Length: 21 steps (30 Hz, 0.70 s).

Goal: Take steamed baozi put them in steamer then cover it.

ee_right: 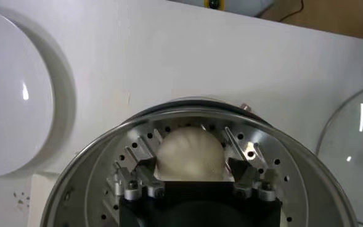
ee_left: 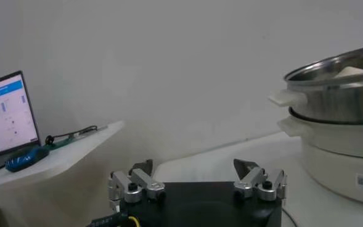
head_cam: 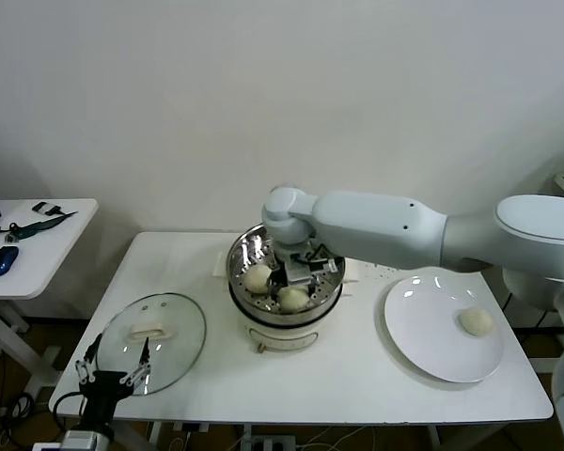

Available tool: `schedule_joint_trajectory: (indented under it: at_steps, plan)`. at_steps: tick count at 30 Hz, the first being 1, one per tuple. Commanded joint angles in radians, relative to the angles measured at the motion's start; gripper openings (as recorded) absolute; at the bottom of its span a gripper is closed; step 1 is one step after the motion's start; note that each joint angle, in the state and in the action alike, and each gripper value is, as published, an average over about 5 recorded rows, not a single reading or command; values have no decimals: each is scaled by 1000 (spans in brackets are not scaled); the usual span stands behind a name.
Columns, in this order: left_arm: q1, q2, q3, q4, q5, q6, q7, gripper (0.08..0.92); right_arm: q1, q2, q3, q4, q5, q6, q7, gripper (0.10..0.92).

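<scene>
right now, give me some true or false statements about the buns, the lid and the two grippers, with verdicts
1. One steamed baozi lies on the white plate. True.
2. The cover sits on the steamer. False: it lies flat on the table, to the robot's left of the pot, and the steamer is uncovered.
3. The right gripper is down inside the steamer with a bun between its fingers. True.
4. The left gripper is holding the cover's handle. False: it is open and holds nothing, near the table's front edge by the cover.
5. The steamer is empty. False: the head view shows two buns in it.
</scene>
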Motion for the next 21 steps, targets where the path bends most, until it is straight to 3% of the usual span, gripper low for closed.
schedule_joint_trajectory:
  at_steps: [1, 15, 21]
  plan:
    - [1, 0, 0, 1, -1, 0, 0, 823, -13, 7, 4, 3, -2, -10, -2, 820]
    - [9, 7, -5, -6, -4, -5, -1, 823, 116, -113, 77, -107, 74, -69, 68, 823]
    - [14, 9, -6, -13, -5, -7, -2, 823, 238, -267, -42, -147, 266, -326, 192, 823]
